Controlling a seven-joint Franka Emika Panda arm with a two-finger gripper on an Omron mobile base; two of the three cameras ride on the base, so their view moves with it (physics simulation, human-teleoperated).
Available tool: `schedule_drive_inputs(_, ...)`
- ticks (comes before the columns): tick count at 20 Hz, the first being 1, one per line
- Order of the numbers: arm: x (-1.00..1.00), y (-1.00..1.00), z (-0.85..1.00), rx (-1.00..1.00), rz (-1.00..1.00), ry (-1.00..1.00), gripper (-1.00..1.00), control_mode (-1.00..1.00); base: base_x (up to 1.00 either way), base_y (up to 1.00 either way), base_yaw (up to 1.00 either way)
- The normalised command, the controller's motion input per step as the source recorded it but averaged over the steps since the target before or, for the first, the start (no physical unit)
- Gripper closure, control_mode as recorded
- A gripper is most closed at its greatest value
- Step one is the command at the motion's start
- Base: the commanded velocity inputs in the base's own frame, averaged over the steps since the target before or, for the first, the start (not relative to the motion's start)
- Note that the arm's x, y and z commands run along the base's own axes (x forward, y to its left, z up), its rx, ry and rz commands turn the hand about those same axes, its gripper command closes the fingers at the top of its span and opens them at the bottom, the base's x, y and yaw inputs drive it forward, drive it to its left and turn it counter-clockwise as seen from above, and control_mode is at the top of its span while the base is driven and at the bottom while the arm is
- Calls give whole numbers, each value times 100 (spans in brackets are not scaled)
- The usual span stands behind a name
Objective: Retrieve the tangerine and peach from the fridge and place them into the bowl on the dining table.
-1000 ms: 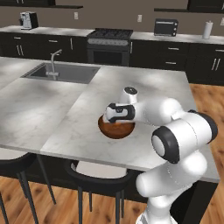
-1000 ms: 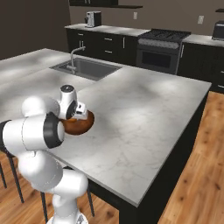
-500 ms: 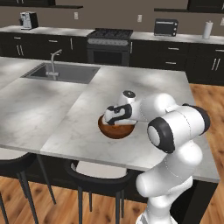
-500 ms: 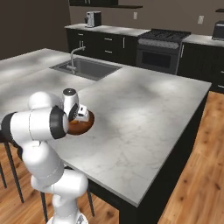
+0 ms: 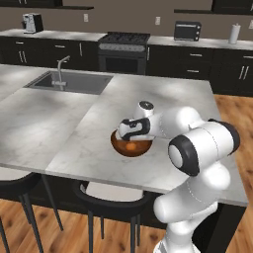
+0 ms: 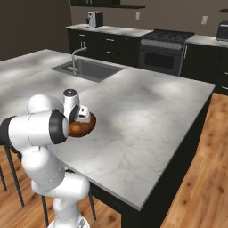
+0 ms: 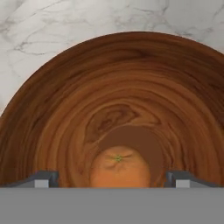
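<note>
Hovering: my gripper (image 7: pixel 113 178) hangs over the bowl (image 7: pixel 65 113), which sits on the table (image 5: pixel 59 128).
Jaws: spread wide, one tip on each side of the tangerine (image 7: pixel 120 167), neither touching it; I grip nothing.
Tangerine: between and just beyond my tips, resting on the bowl's floor, stem end toward me.
Progress: I judge this fruit delivered; the peach is yet to fetch.
Risk: lifting off crooked, a tip could clip the tangerine and roll it up the shallow wall.
Risk: a tip catching the rim could shove the bowl across the marble.
</note>
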Motion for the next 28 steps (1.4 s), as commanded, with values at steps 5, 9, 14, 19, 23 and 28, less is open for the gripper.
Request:
schedule_drive_inputs(5,-35,0,63,0,0,-12,-100,-100,0,0,0)
schedule_drive_inputs(9,-80,-2,91,0,0,-24,-100,-100,0,0,0)
schedule_drive_inputs(14,-93,-17,95,0,0,-24,-100,-100,0,0,0)
schedule_drive_inputs(19,-99,-33,100,0,0,-24,-100,-100,0,0,0)
schedule_drive_inputs(23,-97,-36,98,0,0,-20,-100,-100,0,0,0)
schedule_drive_inputs(28,-91,-29,80,0,0,-14,-100,-100,0,0,0)
